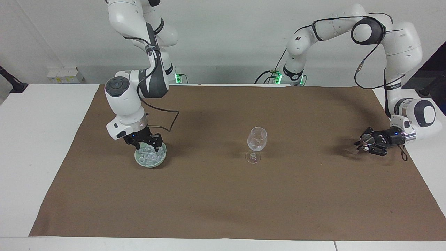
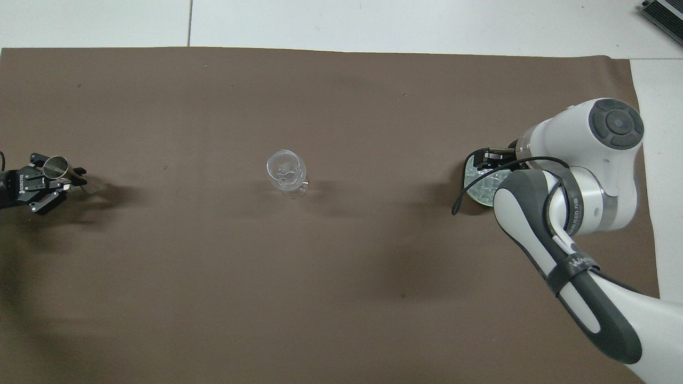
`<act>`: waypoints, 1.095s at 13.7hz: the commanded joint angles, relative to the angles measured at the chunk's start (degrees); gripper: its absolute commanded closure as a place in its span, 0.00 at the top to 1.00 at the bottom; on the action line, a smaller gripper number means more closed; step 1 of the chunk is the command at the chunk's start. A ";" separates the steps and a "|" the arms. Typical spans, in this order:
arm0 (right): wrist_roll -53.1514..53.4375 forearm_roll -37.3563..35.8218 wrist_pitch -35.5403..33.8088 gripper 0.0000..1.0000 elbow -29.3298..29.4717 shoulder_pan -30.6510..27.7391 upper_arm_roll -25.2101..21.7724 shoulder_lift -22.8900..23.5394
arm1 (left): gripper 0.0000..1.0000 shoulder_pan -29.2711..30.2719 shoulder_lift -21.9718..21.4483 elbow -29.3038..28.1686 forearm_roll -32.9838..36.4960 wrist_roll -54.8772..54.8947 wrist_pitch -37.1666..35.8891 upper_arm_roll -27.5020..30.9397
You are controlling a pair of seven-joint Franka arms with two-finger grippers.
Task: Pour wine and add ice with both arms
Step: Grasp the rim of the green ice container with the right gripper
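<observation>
A pale green bowl (image 1: 140, 161) of ice (image 1: 150, 157) sits on the brown mat toward the right arm's end. My right gripper (image 1: 147, 147) hovers over it, open, its tips above the cubes. In the overhead view the right arm covers most of the bowl (image 2: 474, 188). A clear stemmed glass (image 1: 256, 138) (image 2: 286, 172) stands upright mid-mat. My left gripper (image 1: 361, 144) (image 2: 68, 179) hangs low over the mat at the left arm's end. It is shut on a small metal jigger (image 1: 364, 139) (image 2: 55, 166) that is tipped on its side. No wine is in view.
The brown mat (image 1: 223, 202) covers most of the white table (image 1: 35, 139). A cable loops from the right wrist (image 1: 170, 122) just above the bowl.
</observation>
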 commanded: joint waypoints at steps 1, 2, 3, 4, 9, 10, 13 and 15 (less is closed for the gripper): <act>3.03 0.27 1.39 0.77 -0.55 0.21 0.09 1.03 | 0.00 -0.95 0.44 0.54 -1.46 1.45 -2.23 2.23; 3.73 0.27 1.39 0.75 -0.63 0.21 0.09 1.21 | 0.00 -0.95 0.35 0.45 -1.54 1.45 -2.14 2.32; 3.83 0.27 1.39 0.74 -1.07 0.21 0.09 1.30 | 0.00 -1.12 0.35 0.45 -1.54 1.63 -2.14 2.49; 4.35 0.27 1.39 0.72 -1.07 0.13 0.09 1.30 | 0.00 -1.56 0.61 0.45 -1.46 1.72 -2.06 2.49; 7.96 0.27 1.74 0.65 -1.77 1.09 0.09 1.56 | 0.00 -2.88 0.62 0.54 -1.37 1.72 -1.70 2.49; 7.87 0.27 1.83 0.65 -2.12 1.00 0.01 1.65 | 0.00 -2.97 0.70 0.54 -1.46 1.63 -1.70 2.41; 7.69 0.27 3.84 0.65 -2.21 0.22 0.00 1.91 | 0.00 -3.50 0.62 0.54 -1.46 1.54 -1.62 2.40; 7.87 0.27 4.02 0.65 -2.21 0.30 0.00 1.91 | 0.00 -3.93 0.62 0.54 -1.46 1.54 -1.62 2.40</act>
